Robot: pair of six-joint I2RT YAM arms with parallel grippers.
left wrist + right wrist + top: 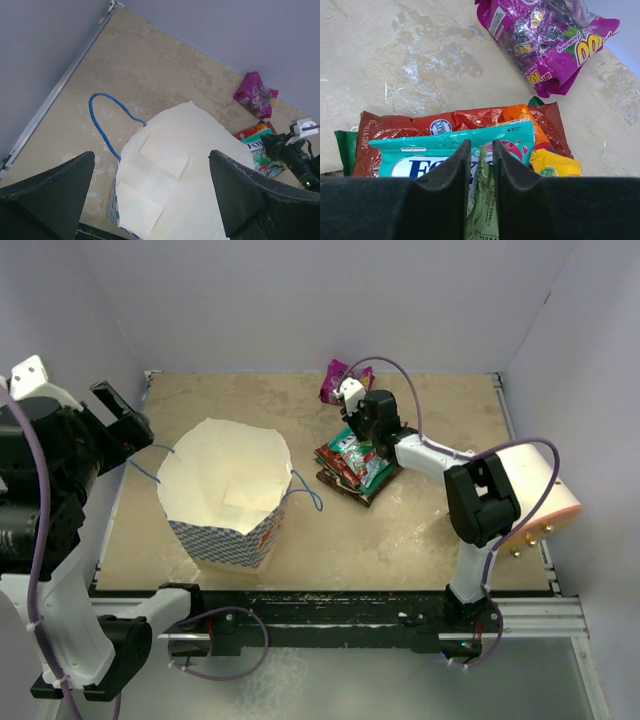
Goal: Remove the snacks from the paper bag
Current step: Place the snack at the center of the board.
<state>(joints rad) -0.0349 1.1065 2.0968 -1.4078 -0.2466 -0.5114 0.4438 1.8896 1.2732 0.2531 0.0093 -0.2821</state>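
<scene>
Viewing from the top camera: cream-white paper bag with a blue-checkered lower band (235,540) stands upright, mouth open, just to the right of the left gripper (120,412). Its jaws stand wide apart and empty. No packet shows inside the bag, only the folded paper floor. The stack of flat shiny snack packets (352,470) lies directly under the right gripper (358,440). A magenta-purple foil packet (335,382) lies apart, just beyond the jaws.

Left wrist view: left gripper (151,155) is spread wide, with the paper bag (190,105) below and between the jaws. A thin blue string handle (107,120) loops off toward the left jaw's side. The interior is bare as far as seen.

Right wrist view: right gripper (481,150) has its jaws nearly together. A small pale green packet (482,210) sits in the narrow gap, long axis running along the slot toward the tips. Cannot tell whether it is pinched or loose. A teal foil packet (445,150) lies right under the tips, a red-orange foil packet (470,120) just ahead of them, and a yellow packet (552,162) to the right of the jaws.

Judgement: the bag looks emptied. The last item sits at the right jaws above the stack, so this is the right arm's move, letting the packet go straight down.
</scene>
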